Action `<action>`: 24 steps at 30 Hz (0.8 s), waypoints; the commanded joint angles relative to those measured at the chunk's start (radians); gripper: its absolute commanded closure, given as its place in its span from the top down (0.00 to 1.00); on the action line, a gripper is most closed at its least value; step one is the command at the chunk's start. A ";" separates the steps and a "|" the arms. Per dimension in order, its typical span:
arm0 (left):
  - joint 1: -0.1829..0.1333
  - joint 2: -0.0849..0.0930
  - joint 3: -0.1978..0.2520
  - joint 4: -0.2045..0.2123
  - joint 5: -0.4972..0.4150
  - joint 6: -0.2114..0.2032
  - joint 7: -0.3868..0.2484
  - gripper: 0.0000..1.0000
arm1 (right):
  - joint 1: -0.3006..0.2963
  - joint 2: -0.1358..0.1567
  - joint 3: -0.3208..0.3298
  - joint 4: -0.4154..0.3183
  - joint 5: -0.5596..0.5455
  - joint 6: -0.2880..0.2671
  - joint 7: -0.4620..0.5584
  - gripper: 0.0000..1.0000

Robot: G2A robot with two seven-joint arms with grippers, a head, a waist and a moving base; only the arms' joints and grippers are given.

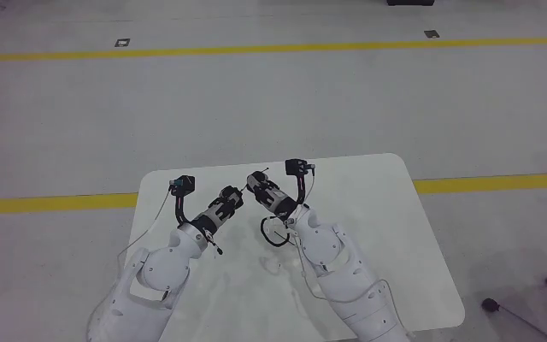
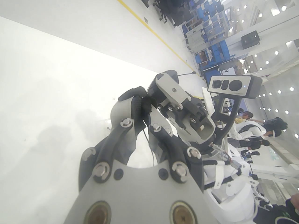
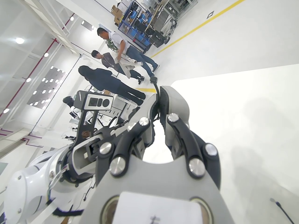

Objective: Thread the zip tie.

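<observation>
Both clamped: right gripper [image 3: 160, 103] pinches the zip tie [image 3: 156, 89] below its head [image 3: 153, 79], left gripper [image 2: 141, 108] a thin strand [image 2: 149, 138]; I judge we're aligning, so next I'd steer tip into head.

Zip tie [image 3: 153, 79] in right tool [image 3: 160, 110]; left tool [image 2: 142, 103] beside, over table [image 1: 385, 188]

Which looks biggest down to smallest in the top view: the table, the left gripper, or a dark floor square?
Largest: table
Then: left gripper
Smallest: dark floor square, though it lies farther from the camera.
</observation>
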 commanded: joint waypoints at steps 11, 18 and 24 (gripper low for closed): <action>0.000 0.000 0.000 0.000 0.000 0.000 0.000 0.00 | 0.007 0.006 -0.014 0.008 0.006 0.008 -0.022 0.00; 0.000 0.000 0.000 0.000 0.000 0.000 0.000 0.00 | 0.015 0.009 -0.024 0.018 0.011 0.013 -0.021 0.00; 0.000 0.000 0.000 0.000 0.000 0.000 0.000 0.00 | 0.015 0.013 -0.027 0.019 0.012 0.013 -0.025 0.00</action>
